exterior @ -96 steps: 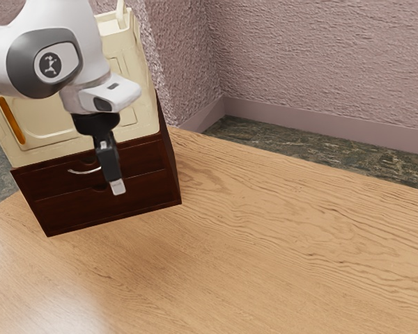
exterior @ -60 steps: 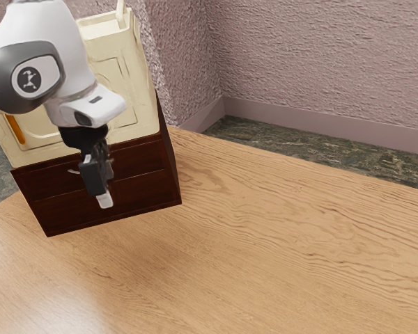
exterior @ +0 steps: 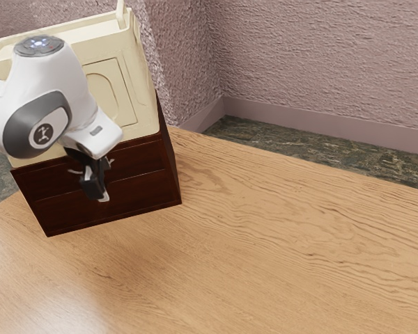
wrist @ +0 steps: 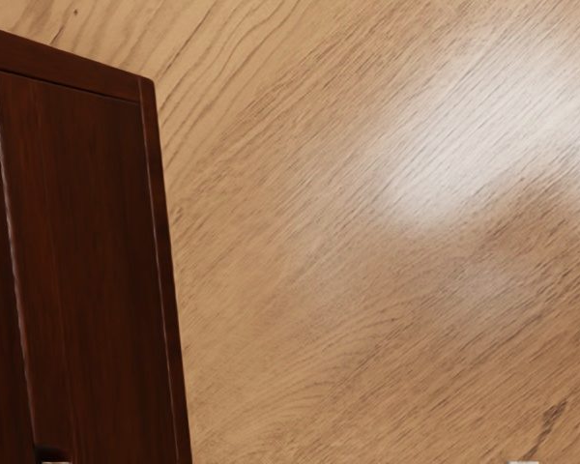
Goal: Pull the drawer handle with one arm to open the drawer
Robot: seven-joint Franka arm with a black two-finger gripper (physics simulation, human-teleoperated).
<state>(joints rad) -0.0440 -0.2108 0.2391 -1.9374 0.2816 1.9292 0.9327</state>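
My gripper (exterior: 106,179) is in front of the dark brown drawer cabinet (exterior: 143,189) in the exterior view, tilted, its two fingers apart with nothing seen between them. Behind the hand, both ends of the curved silvery handle (exterior: 74,172) show on the upper drawer (exterior: 143,157); the hand hides the middle. Both drawers sit flush with the front. The wrist view has the cabinet's front (wrist: 87,251) beside the wooden tabletop. At that view's lower edge, pale fingertips of the gripper (wrist: 290,461) stand wide apart. Whether a finger touches the handle, I cannot tell.
A cream-coloured case (exterior: 122,83) rests on top of the cabinet, partly behind the arm. The wooden table (exterior: 265,243) extends toward the exterior view's right. Beyond it are a dark mottled floor (exterior: 299,149) and a rough pinkish wall (exterior: 320,62).
My hand has moved toward the exterior view's left, then tilted, with the arm coming lower. The fingers now show apart. The cabinet and its drawers have not moved.
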